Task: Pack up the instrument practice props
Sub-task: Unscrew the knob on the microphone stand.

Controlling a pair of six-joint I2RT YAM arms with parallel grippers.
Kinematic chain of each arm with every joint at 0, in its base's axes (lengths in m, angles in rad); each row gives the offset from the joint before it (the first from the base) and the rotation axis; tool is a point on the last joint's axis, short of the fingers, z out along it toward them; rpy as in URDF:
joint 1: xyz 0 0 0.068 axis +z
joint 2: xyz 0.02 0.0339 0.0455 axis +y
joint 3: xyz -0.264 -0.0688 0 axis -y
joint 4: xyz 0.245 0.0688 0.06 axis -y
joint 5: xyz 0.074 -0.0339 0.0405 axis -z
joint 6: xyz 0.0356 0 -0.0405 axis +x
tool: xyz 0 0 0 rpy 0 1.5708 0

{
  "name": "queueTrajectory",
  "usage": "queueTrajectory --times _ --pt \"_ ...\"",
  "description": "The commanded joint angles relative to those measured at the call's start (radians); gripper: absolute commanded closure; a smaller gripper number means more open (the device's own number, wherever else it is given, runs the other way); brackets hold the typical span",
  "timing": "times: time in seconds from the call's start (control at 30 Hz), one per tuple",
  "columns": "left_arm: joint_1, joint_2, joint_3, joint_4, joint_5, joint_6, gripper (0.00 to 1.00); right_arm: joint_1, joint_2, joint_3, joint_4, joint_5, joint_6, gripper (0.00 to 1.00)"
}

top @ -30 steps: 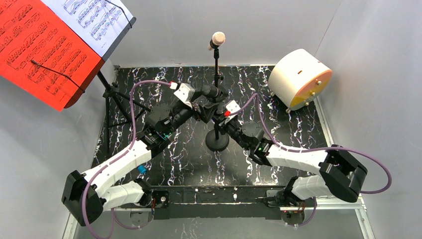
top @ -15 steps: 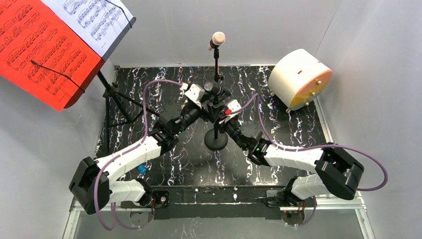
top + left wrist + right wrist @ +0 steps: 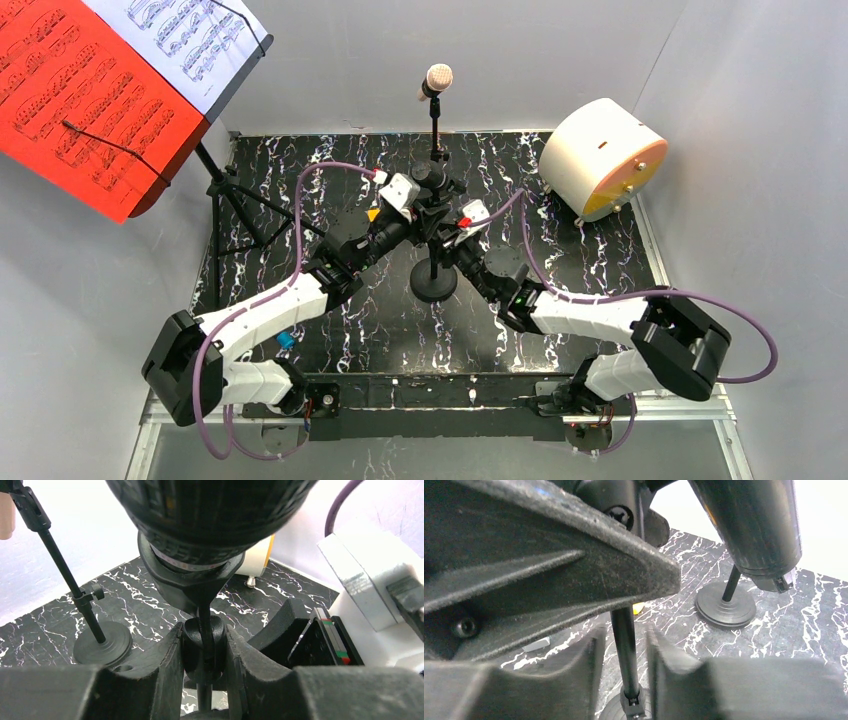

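The black microphone stands on its black pole over a round base at mid-table. My left gripper is shut on the round clip just under the microphone. My right gripper is lower and open, its jaws on either side of the pole with a gap on each side. The beige-headed microphone stands behind on its own pole and base. The music rack at far left holds a red sheet and a white sheet.
A big white cylinder with an orange face lies at the back right corner. A small yellow piece lies on the black marbled mat by the left wrist. White walls close in three sides.
My left gripper has reached in to the black microphone and shut on its clip. My right gripper has loosened from the pole and now stands open around it.
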Motion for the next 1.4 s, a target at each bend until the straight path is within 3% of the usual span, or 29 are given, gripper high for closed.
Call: queueTrajectory --times 0.0,0.17,0.23,0.47,0.63,0.9,1.0,1.37 --pt "0.009 -0.016 -0.027 -0.015 0.027 0.038 0.98 0.003 -0.053 -0.006 -0.018 0.005 0.084 0.46" --pt "0.017 -0.012 -0.032 -0.043 0.056 0.048 1.0 0.003 -0.148 -0.024 -0.226 0.037 0.206 0.08" --pt "0.018 -0.013 -0.036 -0.044 0.06 0.049 1.0 0.003 -0.201 -0.035 -0.349 0.052 0.267 0.02" --pt "0.036 -0.033 -0.04 -0.042 0.085 0.049 1.0 -0.011 -0.392 -0.088 -0.578 0.071 0.453 0.01" --pt "0.037 -0.022 -0.035 -0.043 0.122 0.029 1.0 -0.101 -0.421 -0.064 -0.69 -0.099 0.527 0.01" --pt "0.038 -0.017 -0.035 -0.034 0.143 0.015 1.0 -0.331 -0.363 -0.127 -0.503 -0.518 0.685 0.01" --pt "0.038 -0.02 -0.034 -0.035 0.143 0.013 1.0 -0.365 -0.301 -0.124 -0.43 -0.642 0.712 0.02" --pt "0.037 -0.003 -0.026 -0.035 0.159 -0.01 1.0 -0.396 -0.144 -0.077 -0.351 -0.743 0.762 0.06"
